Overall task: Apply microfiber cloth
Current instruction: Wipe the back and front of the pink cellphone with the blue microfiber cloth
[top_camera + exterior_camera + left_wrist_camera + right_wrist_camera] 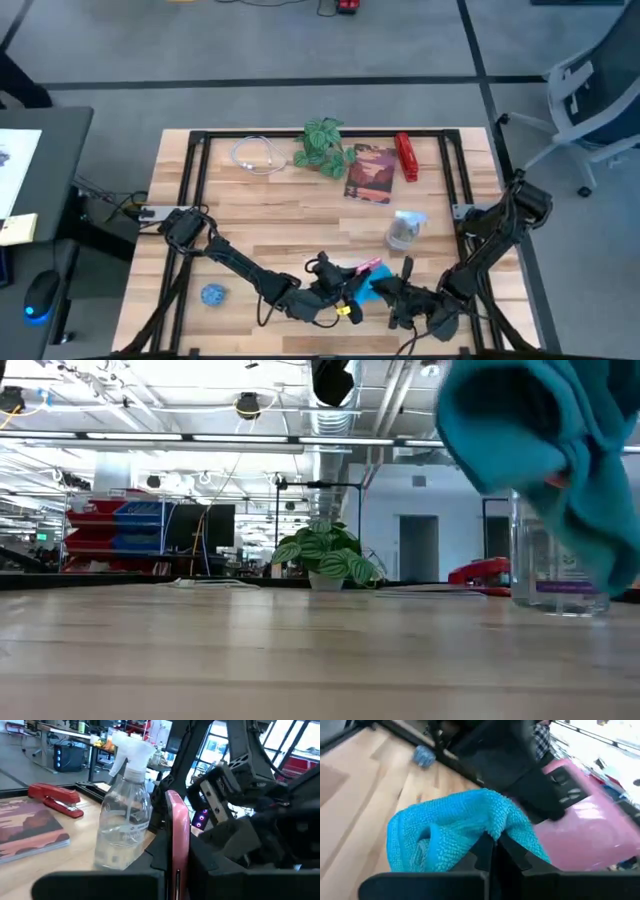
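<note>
right tool (492,851) pinches microfiber cloth (455,832) | left tool (177,870) grips pink phone (178,827) | spray bottle (405,229) nearby

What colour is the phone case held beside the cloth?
Pink phone case, clearest in the right wrist view.

The microfiber cloth (455,832) was bright sky-blue, the phone (585,830) pink, the stapler (406,157) red, the small ball (212,294) blue.

1. Microfiber cloth (545,445) hung bunched at upper right, off the tabletop (300,660).
2. Clear spray bottle (555,575) stood behind it.
3. Potted plant (325,557) sat mid-background, red stapler (480,573) right of it.
</note>
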`<action>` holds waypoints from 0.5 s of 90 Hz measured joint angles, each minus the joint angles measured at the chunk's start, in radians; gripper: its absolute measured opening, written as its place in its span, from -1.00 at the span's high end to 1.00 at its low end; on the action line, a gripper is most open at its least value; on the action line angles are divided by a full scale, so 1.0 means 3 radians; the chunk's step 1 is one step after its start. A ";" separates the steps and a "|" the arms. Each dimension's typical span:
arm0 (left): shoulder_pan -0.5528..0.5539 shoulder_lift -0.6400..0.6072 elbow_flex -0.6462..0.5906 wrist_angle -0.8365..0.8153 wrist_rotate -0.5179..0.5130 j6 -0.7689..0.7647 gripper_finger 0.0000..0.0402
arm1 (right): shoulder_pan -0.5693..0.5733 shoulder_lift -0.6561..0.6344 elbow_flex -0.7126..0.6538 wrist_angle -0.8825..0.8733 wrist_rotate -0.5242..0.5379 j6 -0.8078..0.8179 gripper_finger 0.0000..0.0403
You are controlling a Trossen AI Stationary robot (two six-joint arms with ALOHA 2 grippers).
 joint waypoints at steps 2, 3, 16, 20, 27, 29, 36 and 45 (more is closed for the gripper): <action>0.0000 0.0000 0.0001 0.0003 0.0002 -0.0002 0.95 | 0.0013 0.0037 0.0000 0.0003 -0.0021 -0.0003 1.00; 0.0000 0.0000 0.0001 0.0005 0.0002 -0.0002 0.95 | 0.0019 0.0052 -0.0001 0.0002 -0.0028 -0.0012 1.00; -0.0001 -0.0001 0.0005 0.0021 0.0040 -0.0008 0.95 | 0.0056 0.0127 0.0059 0.0006 0.0048 -0.0245 1.00; -0.0003 -0.0006 0.0009 0.0039 0.0031 -0.0010 0.95 | 0.0057 0.0126 0.0114 0.0020 0.0158 -0.0355 1.00; -0.0002 -0.0016 0.0015 0.0065 0.0032 -0.0035 0.95 | 0.0052 0.0087 0.0221 0.0094 0.0279 -0.0642 1.00; -0.0003 -0.0018 0.0015 0.0067 0.0042 -0.0039 0.95 | 0.0046 0.0076 0.0256 0.0130 0.0292 -0.0717 1.00; -0.0008 -0.0018 0.0019 0.0067 0.0066 -0.0047 0.95 | 0.0011 0.0064 0.0361 0.0268 0.0314 -0.0962 1.00; -0.0008 -0.0018 0.0019 0.0056 0.0068 -0.0047 0.95 | -0.0040 0.0064 0.0413 0.0286 0.0299 -0.1143 1.00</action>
